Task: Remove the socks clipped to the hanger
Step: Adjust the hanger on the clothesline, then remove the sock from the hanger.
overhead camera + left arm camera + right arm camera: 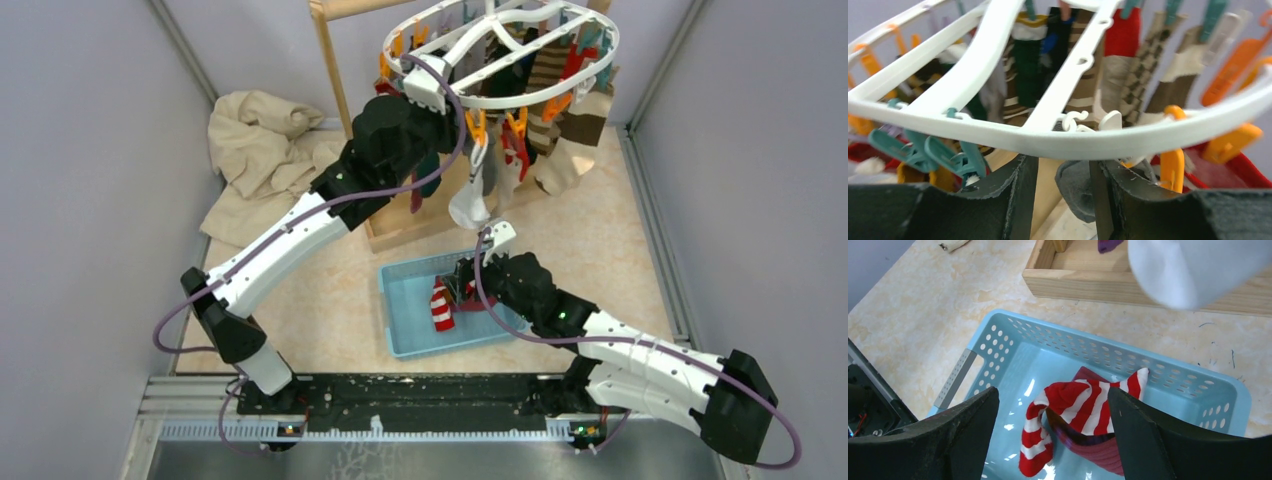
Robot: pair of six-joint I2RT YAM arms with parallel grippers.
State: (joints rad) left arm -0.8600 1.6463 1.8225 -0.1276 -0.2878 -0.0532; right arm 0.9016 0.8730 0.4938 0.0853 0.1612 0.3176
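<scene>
Socks (1028, 65) hang clipped on the hanger (1058, 142), just above the left pincer (1063, 200), whose part-open jaws flank a grey sock (1075, 192). The right pincer (1052, 392) gapes wide, empty, over a striped sock (1073, 402) in the blue basket (1048, 340) on the marbled table (923, 300).

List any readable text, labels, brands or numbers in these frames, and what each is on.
No readable text in any view.
The hanger, its clips, the socks, the blue basket and the wooden stand: no print, only sock patterns.
The pale strip along the bottom of the top view: fine marks, too small to read.
</scene>
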